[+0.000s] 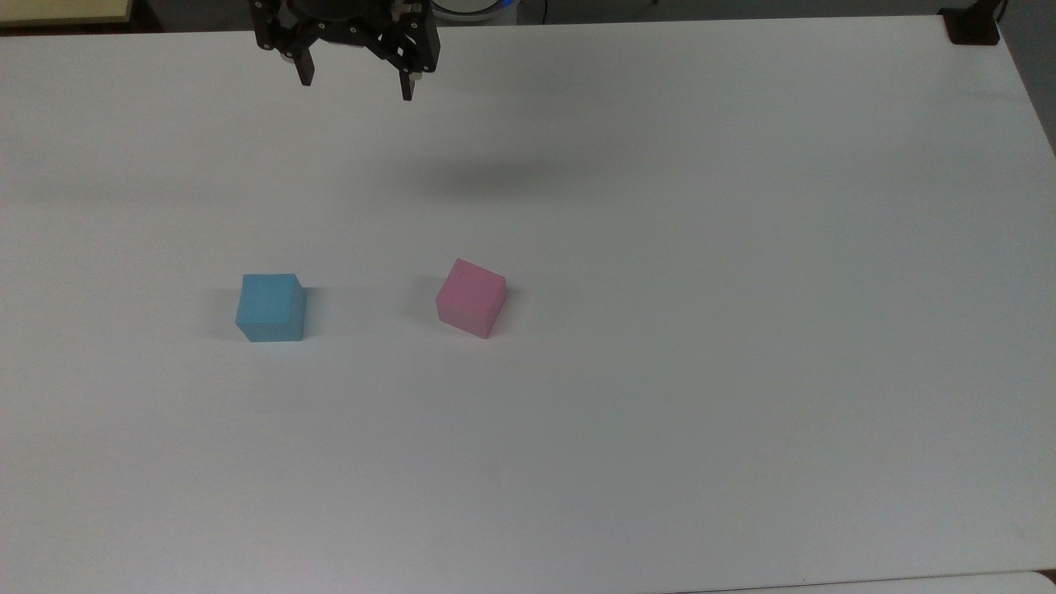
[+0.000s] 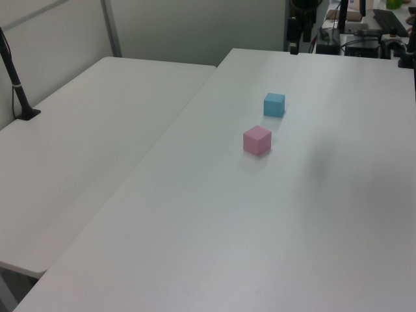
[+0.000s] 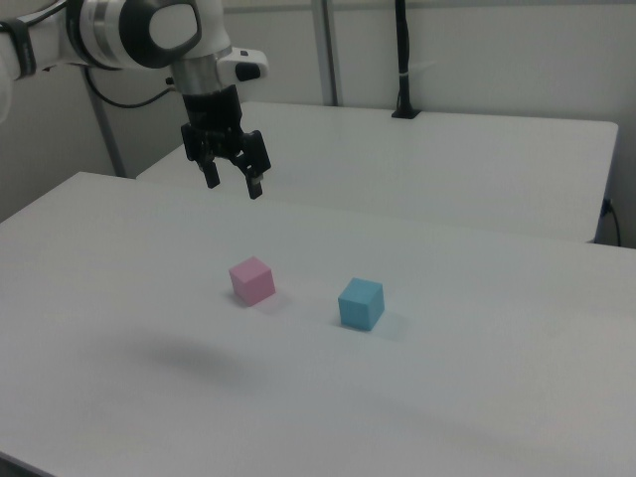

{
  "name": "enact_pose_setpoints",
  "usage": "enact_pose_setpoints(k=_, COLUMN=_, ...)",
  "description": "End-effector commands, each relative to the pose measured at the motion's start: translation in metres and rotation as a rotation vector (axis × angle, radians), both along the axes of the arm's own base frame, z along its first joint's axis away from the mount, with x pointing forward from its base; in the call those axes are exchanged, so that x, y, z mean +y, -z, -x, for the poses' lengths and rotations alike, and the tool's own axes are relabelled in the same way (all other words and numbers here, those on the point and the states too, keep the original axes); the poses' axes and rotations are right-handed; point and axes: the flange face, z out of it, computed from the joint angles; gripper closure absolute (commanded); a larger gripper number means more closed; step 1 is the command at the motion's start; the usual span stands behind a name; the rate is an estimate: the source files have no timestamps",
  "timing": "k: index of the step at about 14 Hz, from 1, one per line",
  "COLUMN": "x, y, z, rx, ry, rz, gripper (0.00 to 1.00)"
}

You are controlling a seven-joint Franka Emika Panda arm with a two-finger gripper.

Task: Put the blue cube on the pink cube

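Note:
The blue cube (image 1: 271, 307) rests on the white table (image 1: 660, 371), left of centre in the top view. The pink cube (image 1: 470, 298) sits a short way to its right, turned at an angle, with a tiny dark speck on its top face. Both also appear in the left view, blue cube (image 2: 274, 104) behind pink cube (image 2: 257, 140), and in the right view, pink cube (image 3: 251, 280) left of blue cube (image 3: 361, 303). My gripper (image 1: 356, 89) hangs open and empty high above the table's far edge, well away from both cubes; in the right view the gripper (image 3: 234, 183) hovers above and in front of the pink cube.
A second white table (image 2: 84, 143) adjoins on the left view's left, carrying a black post (image 2: 16, 81). A black clamp (image 1: 972, 26) sits at the top view's far right corner. Equipment clutters the far end (image 2: 364, 26) in the left view.

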Motion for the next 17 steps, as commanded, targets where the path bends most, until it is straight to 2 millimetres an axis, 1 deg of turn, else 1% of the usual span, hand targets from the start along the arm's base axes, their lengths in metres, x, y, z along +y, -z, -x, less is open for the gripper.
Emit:
enact_pose_setpoints(k=1, x=-0.006, y=-0.002, z=0.013, rx=0.023, ry=0.027, rz=0.011, gripper=0.0)
enact_pose_setpoints(k=8, x=-0.007, y=0.007, z=0.008, rx=0.032, ry=0.03, rz=0.011, gripper=0.0)
enact_pose_setpoints(k=12, x=-0.009, y=0.007, z=0.008, rx=0.031, ry=0.028, rz=0.011, gripper=0.0)
enact_pose_setpoints(k=14, x=-0.017, y=0.009, z=0.007, rx=0.031, ry=0.034, rz=0.009, gripper=0.0)
enact_pose_setpoints(k=17, x=-0.017, y=0.012, z=0.006, rx=0.036, ry=0.033, rz=0.009, gripper=0.0)
